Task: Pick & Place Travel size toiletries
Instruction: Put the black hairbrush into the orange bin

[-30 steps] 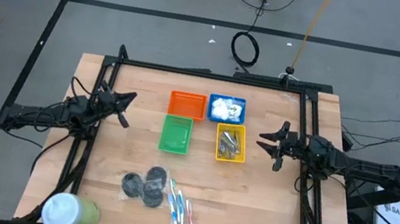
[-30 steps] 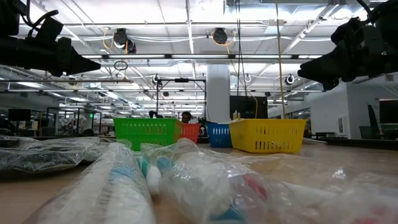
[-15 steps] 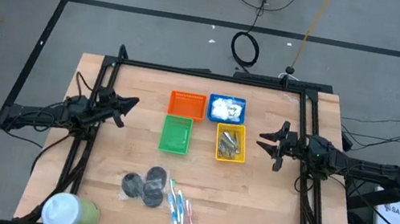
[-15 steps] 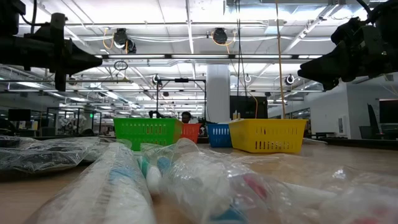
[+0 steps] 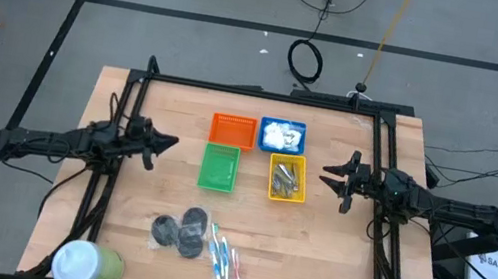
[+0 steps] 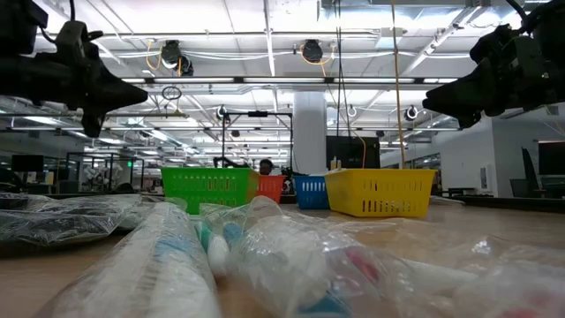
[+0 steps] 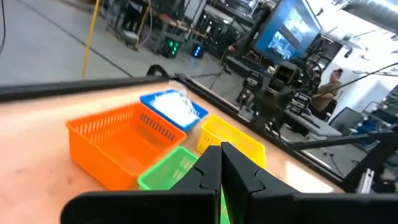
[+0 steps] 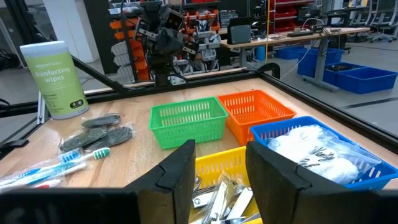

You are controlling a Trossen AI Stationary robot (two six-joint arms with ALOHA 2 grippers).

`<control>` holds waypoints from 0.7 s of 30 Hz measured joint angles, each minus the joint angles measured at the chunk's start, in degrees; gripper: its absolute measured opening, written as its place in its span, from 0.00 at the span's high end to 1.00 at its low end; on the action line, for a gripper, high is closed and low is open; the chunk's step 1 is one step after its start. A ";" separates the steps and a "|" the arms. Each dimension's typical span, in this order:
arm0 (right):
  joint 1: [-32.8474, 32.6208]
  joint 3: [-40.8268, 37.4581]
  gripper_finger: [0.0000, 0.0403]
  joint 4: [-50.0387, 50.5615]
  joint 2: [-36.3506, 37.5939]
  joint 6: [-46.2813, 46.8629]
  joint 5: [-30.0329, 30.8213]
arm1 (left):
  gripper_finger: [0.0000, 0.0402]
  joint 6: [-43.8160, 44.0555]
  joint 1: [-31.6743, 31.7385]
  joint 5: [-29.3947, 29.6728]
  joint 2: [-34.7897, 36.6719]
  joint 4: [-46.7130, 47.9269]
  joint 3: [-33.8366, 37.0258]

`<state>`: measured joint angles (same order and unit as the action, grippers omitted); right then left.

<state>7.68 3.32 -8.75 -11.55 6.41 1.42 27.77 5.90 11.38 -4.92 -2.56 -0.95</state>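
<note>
The sorting sits between picks. Packets (image 5: 281, 135) fill the blue basket (image 5: 284, 123), clippers (image 5: 286, 179) the yellow basket (image 5: 284, 194); discs (image 5: 180, 230) and toothbrushes (image 5: 224, 262) wait near the front edge. The left gripper (image 5: 169, 141), fingers together and empty, has levelled toward the green basket (image 5: 218, 167) and must drop back to the discs. The right gripper (image 5: 327, 176) hangs half apart, empty.

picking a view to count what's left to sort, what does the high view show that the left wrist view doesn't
Only the high view shows the grey discs, the toothbrushes and the wipes tub at the table's near edge, plus the right tool open beside the yellow basket. Only the left wrist view shows a person in the room. Both show the orange basket, green basket, blue basket and the shut left tool.
</note>
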 joint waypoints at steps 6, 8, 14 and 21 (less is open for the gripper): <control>-0.02 0.01 0.68 0.00 0.00 0.01 0.01 | 1.00 1.75 -0.26 -10.19 -3.43 -1.70 0.17; -0.02 0.00 0.68 0.00 0.02 0.00 0.01 | 1.00 1.41 -0.79 -12.38 -4.60 -4.99 0.15; -0.02 -0.01 0.68 0.00 0.02 0.01 0.01 | 0.98 5.59 -4.16 -12.94 -9.60 -20.31 0.13; -0.02 -0.01 0.68 0.00 0.02 -0.02 0.01 | 0.76 -0.44 -13.31 -11.08 -20.96 -32.42 -4.36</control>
<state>7.66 3.31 -8.75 -11.54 6.39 1.43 27.33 -7.41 0.30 -25.89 -34.98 -5.31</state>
